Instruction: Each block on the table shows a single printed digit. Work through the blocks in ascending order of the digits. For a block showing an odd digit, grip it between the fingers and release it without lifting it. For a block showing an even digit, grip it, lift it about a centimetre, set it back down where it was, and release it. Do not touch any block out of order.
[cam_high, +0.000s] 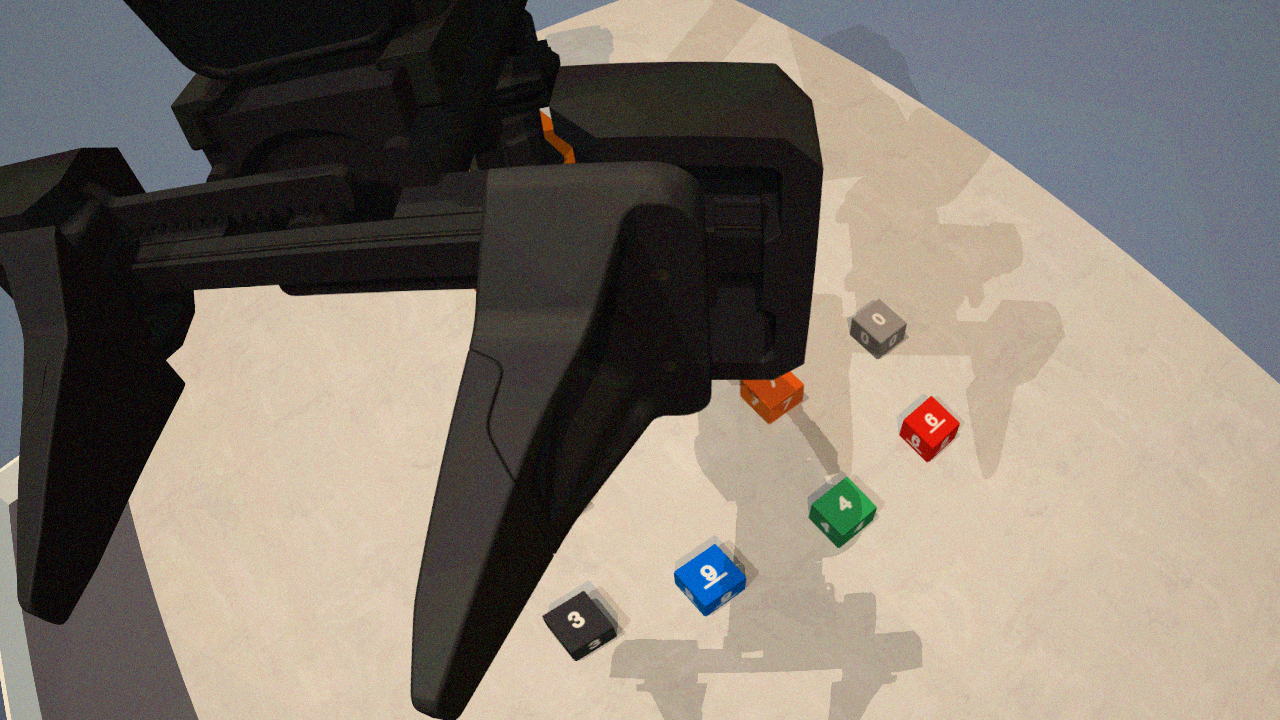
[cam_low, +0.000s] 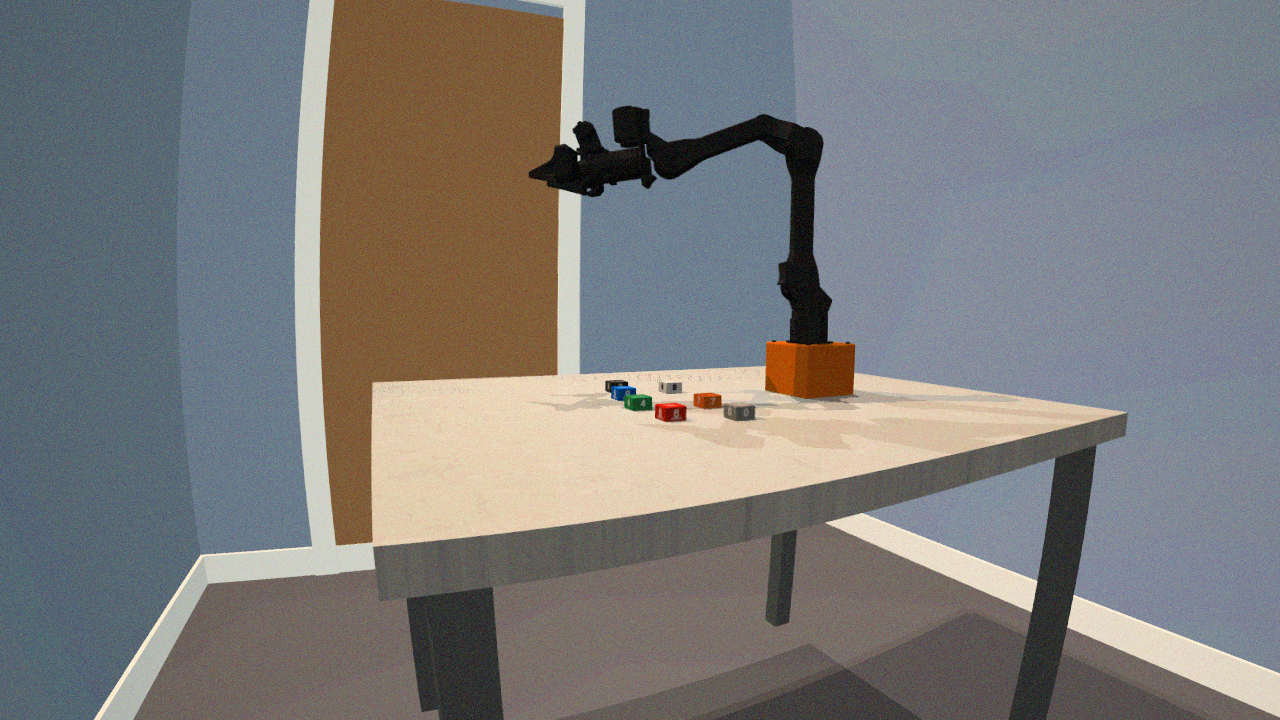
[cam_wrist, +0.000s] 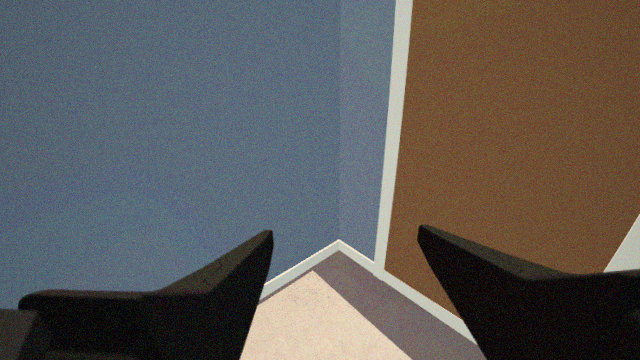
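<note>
My gripper is open and empty, high above the table. A grey block 0, a red block 6, a green block 4, a blue block 9 and a black block 3 rest on the table. An orange block, seemingly 7, is partly covered by the gripper in the top view. A white block, perhaps 8, is hidden there. The wrist view shows no block.
The table carries the arm's orange base, to the right of the blocks in the exterior view. The blocks stand apart in a loose group. Arm shadows fall across the table. A brown door stands beyond it.
</note>
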